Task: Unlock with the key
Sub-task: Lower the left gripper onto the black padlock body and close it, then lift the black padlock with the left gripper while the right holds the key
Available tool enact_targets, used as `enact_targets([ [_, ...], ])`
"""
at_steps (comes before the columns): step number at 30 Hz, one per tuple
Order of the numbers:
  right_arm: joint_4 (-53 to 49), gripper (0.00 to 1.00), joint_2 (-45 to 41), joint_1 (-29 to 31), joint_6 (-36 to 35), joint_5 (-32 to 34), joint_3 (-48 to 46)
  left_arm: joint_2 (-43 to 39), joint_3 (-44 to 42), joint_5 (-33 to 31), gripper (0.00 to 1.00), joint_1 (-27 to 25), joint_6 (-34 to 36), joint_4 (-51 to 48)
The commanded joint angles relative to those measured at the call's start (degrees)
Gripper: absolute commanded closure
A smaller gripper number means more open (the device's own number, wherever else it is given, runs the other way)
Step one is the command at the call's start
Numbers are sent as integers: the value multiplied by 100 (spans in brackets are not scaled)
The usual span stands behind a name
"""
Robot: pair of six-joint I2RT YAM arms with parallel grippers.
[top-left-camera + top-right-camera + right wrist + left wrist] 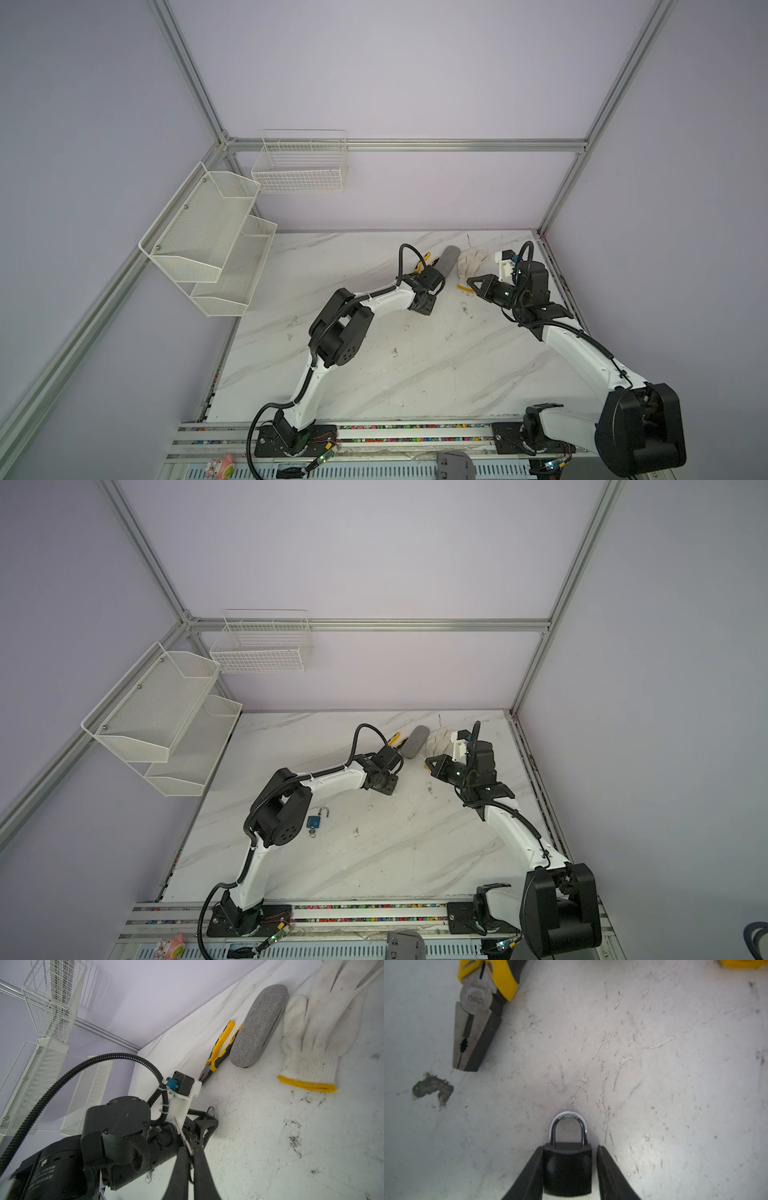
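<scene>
A black padlock (pixel 566 1167) with a silver shackle lies flat on the marble table (pixel 415 374), between the fingers of my left gripper (pixel 570 1147). One finger touches the lock's body and a narrow gap shows at the other. From the right wrist view only its shackle (pixel 212 1110) peeks past the left gripper (pixel 204 1121). My right gripper (pixel 191 1152) is shut on a thin silver key (pixel 181 1134), whose blade sticks out past the fingertips. It hovers just right of the left gripper in both top views (pixel 468 281) (pixel 427 762).
Yellow-handled pliers (pixel 475 1028), a grey case (pixel 449 259) and a white glove (pixel 471 262) lie along the table's back. A blue padlock (pixel 314 821) with an open shackle lies by the left arm's elbow. A mesh shelf (pixel 208 237) and wire basket (pixel 299 166) hang at the left.
</scene>
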Motion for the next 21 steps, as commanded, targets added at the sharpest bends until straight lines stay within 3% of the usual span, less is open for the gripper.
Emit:
enact_targets([
  [1, 144, 100, 26, -32, -90, -75, -26, 311, 294, -45, 60, -31, 60, -377],
  [8, 145, 100, 24, -32, -118, -115, 1, 347, 350, -150, 66, -32, 86, -491],
  [12, -52, 100, 48, -32, -263, -58, 100, 170, 244, -187, 77, -31, 40, -500],
  [21, -206, 100, 12, -28, -246, 6, 2, -587, -498, -253, 80, -29, -568, -454],
])
